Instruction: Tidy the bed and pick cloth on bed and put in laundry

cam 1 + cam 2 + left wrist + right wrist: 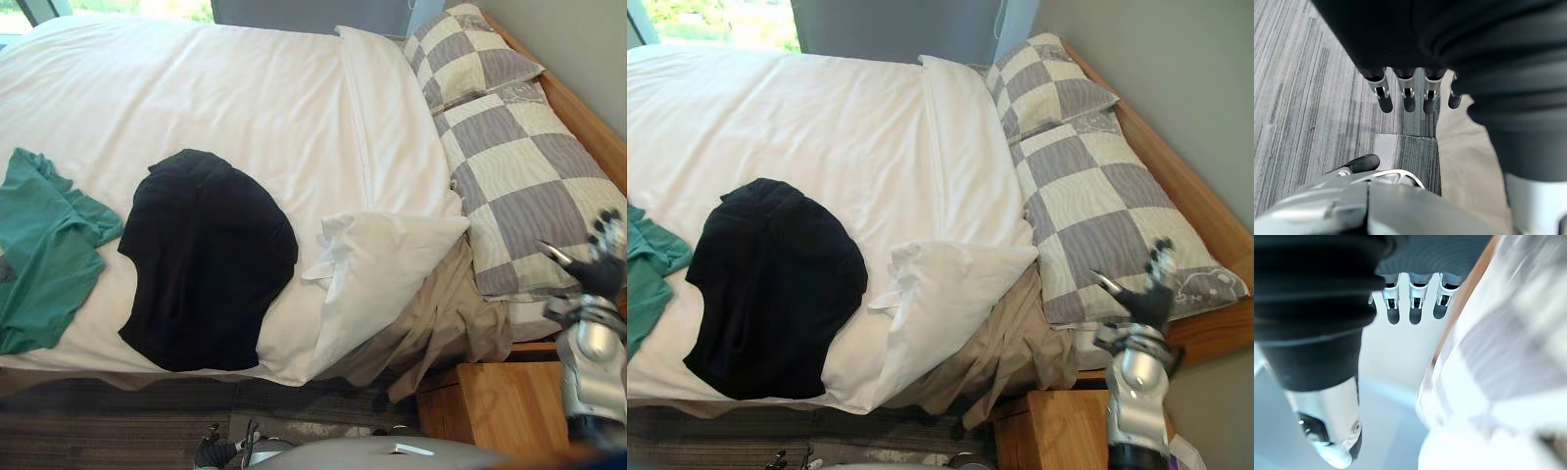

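**Both shirts on the bed, neither of your hands holding anything**

The black cloth point(206, 259) lies spread flat on the white duvet point(196, 88), close to the near edge of the bed point(573, 113). The green cloth point(44, 250) lies just beside it on the robot's left, a bit rumpled, and the two are close to touching or barely apart. I can't tell which.

The near corner of the duvet point(950, 284) is folded back on itself. Under it, a beige sheet point(441, 323) spills off the mattress and hangs down toward the floor point(1298, 98). Two checked pillows sit at the head end. The near pillow point(1097, 206) lies flat, and the far pillow point(1043, 83) is propped up behind it.

Your right hand point(1146, 299) is raised at the end of an upright forearm on the far right, over the near corner of that near pillow and above the wooden nightstand point(490, 401). It's well apart from both cloths. The fingers are fanned out with the thumb sticking off to the side, and nothing is in the palm. The right wrist view agrees: straight fingers point(1415, 303) with the pillow past them.

Your left hand point(1382, 93) shows in its wrist view, pointing down at the striped carpet. Its fingers hang straight and loose in a row, with nothing between them and the thumb.
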